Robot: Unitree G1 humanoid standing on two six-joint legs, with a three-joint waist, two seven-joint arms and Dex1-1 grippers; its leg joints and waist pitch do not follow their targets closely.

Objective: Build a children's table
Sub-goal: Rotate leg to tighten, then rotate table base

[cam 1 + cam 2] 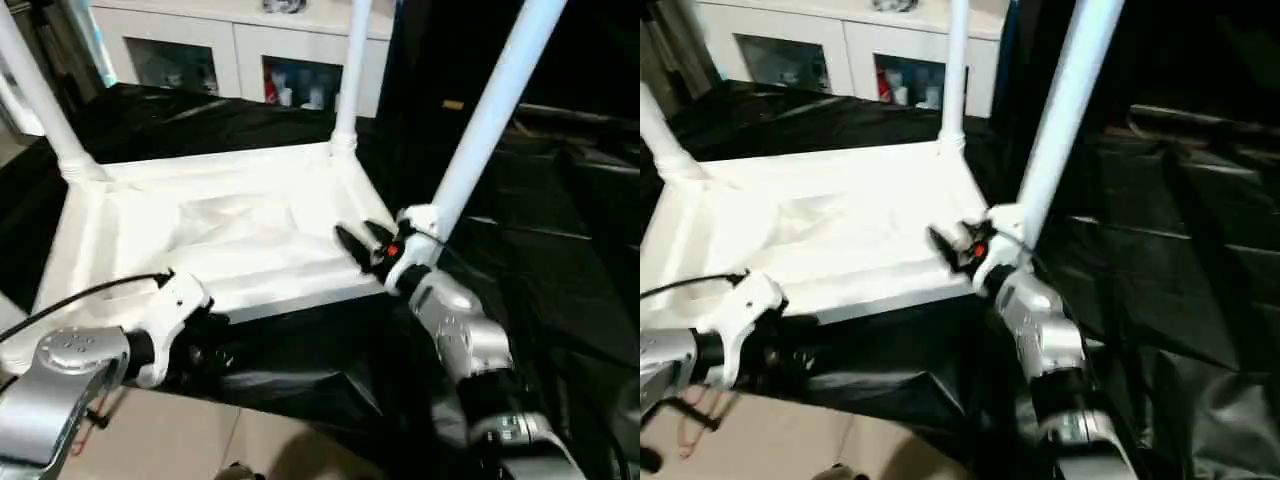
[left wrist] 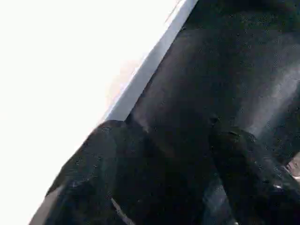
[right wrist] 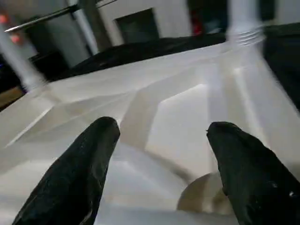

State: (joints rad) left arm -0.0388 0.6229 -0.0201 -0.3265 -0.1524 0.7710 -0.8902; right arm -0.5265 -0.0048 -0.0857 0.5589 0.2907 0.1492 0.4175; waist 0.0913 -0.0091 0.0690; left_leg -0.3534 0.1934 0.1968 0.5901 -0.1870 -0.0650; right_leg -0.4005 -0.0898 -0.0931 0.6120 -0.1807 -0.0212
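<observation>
The children's table lies upside down on a black cloth. Its white ribbed underside (image 1: 230, 230) faces up, and three white legs stand in its corner sockets: at the near right (image 1: 490, 120), the far right (image 1: 350, 70) and the far left (image 1: 40, 100). My right gripper (image 1: 365, 243) is open at the near right corner, beside that leg's base, its black fingers (image 3: 89, 164) spread over the ribbed underside. At the top's front edge, towards the left, my left gripper (image 1: 205, 340) is open. One of its fingers (image 2: 108, 173) is against the white rim, and only black cloth shows between the two.
Black cloth (image 1: 560, 260) covers the work surface and hangs over its front edge. A white cabinet with glass doors (image 1: 230, 50) stands behind. Bare floor (image 1: 200, 430) lies below the front edge. A black cable (image 1: 80, 295) runs along my left forearm.
</observation>
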